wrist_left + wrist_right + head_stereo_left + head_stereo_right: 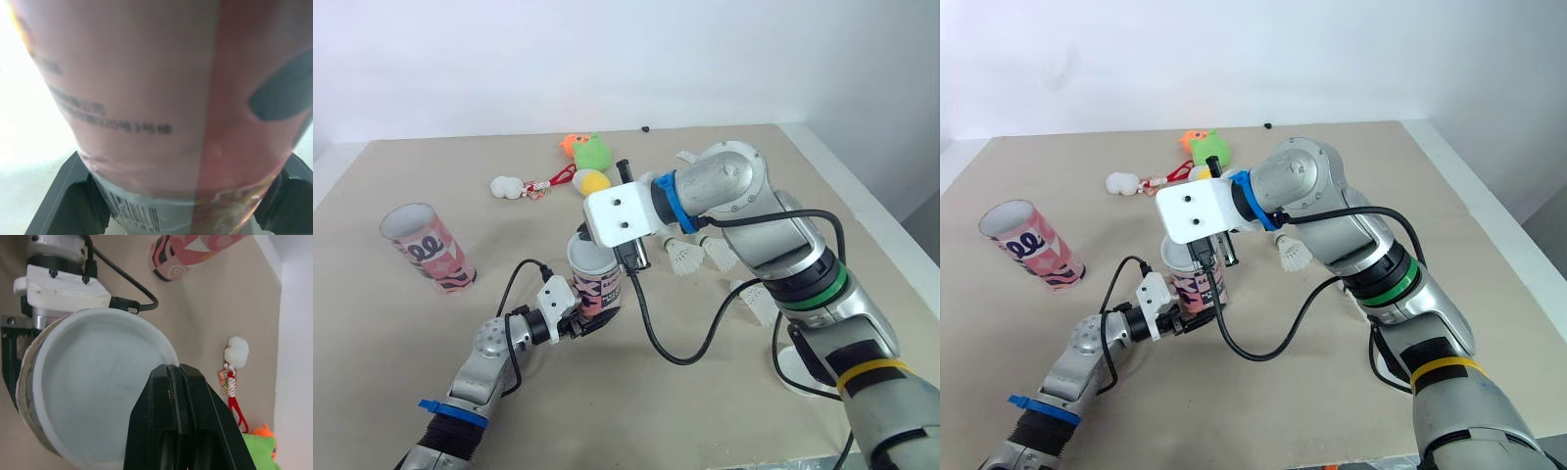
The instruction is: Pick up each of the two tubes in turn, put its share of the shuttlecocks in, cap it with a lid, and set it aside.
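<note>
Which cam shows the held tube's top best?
Right wrist view: it looks straight down onto the tube and its round white top. The eye views show it side-on, with the top partly hidden. The left wrist view shows its printed wall, close up.

The right hand (172, 377) blocks the held tube (597, 286) from above (its black cable (680, 355) loops low in front), shuttlecocks (685, 257) crowd its right, and bare bench (509, 230) stretches toward the second tube (429, 250).
</note>
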